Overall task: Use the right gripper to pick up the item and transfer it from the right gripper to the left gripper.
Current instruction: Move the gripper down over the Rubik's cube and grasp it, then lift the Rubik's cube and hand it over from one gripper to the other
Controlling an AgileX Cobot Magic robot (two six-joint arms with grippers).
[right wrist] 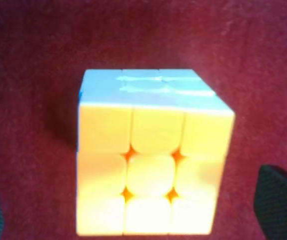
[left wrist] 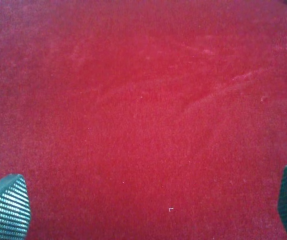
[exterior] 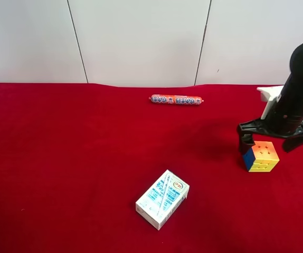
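Left gripper (left wrist: 148,205) mostly off-frame

The right gripper (exterior: 272,143) faces down and the left gripper (left wrist: 148,206) is tilted, both with jaws wide.

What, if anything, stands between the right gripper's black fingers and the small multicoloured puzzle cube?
Nothing visible. The right gripper is open around the puzzle cube, with only bare red cloth between each finger and it. The white-and-teal carton and orange sausage stick lie well away.

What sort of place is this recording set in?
Probably a robot test bench: a red cloth table before plain white panels, with scattered props: puzzle cube, carton, sausage stick.
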